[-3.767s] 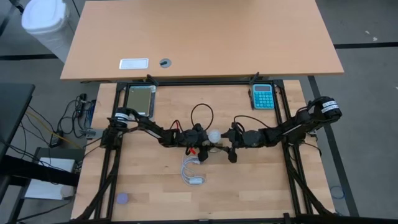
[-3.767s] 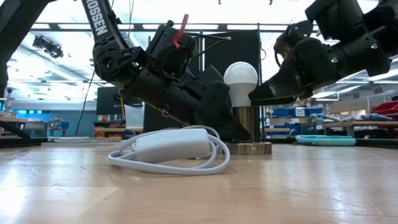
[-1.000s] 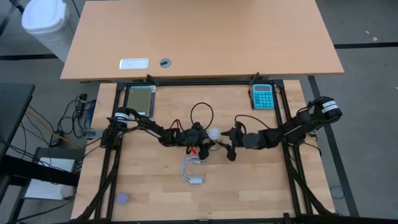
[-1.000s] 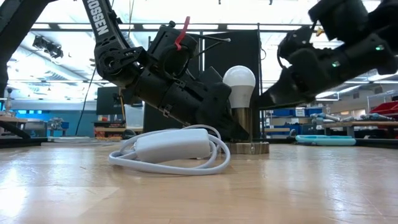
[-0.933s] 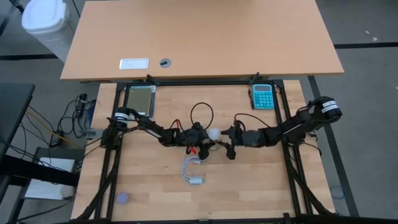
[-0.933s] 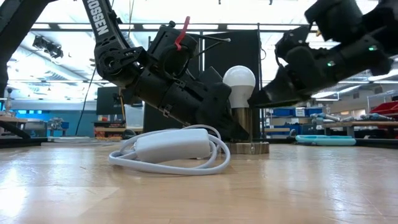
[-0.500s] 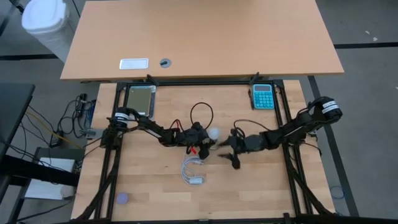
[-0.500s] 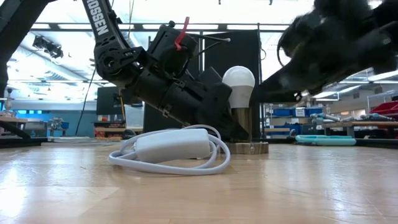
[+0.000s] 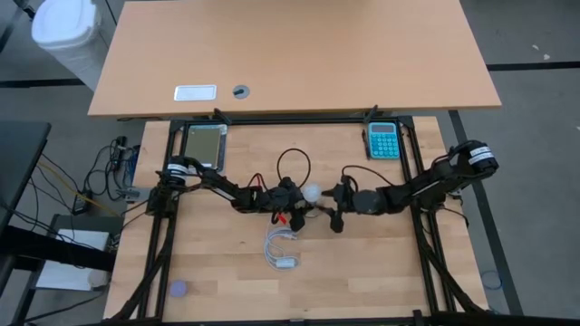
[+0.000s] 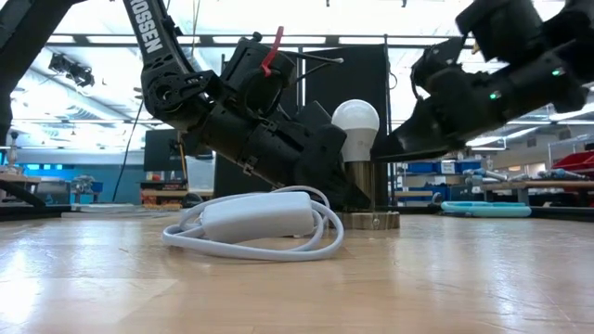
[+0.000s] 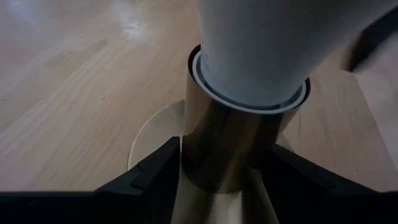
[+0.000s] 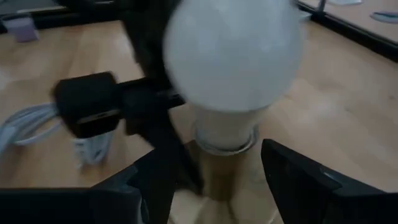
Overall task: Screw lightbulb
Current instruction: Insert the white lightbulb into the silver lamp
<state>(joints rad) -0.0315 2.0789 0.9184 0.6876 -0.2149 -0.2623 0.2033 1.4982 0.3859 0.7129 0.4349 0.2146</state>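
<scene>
Two grippers are brought together at the middle of the table (image 9: 362, 263). The left gripper (image 11: 221, 168) is set low, with its fingers (image 11: 155, 174) narrowed on either side of the socket (image 10: 365, 186). They are pressed to the metal barrel, so the socket is held fast on its round base. The right gripper (image 12: 217, 165) is reached in from the opposite side, at the height of the bulb's neck. Whether the bulb (image 10: 357, 125) is actually pinched by it cannot be told, since that wrist view is smeared.

The bulb is seen upright in the socket, with its white collar just above the barrel's rim and its globe clear above both grippers. It is judged to be partly threaded, and the turning is taken as not yet finished. A coiled cable (image 10: 260, 223) with its switch box is laid just in front of the left gripper.

Several faults are possible from here:
- If the smooth globe or neck is gripped too lightly, the bulb may be slipped over rather than turned.
- If it is gripped too hard, the shell may be cracked.
- If the bulb is pushed sideways during the twist, the thread may be crossed or jammed.
- If the left hold on the barrel is loosened, the socket may be spun along with the bulb, or tipped off its base.
- The cable may also be dragged if the socket is shifted.
</scene>
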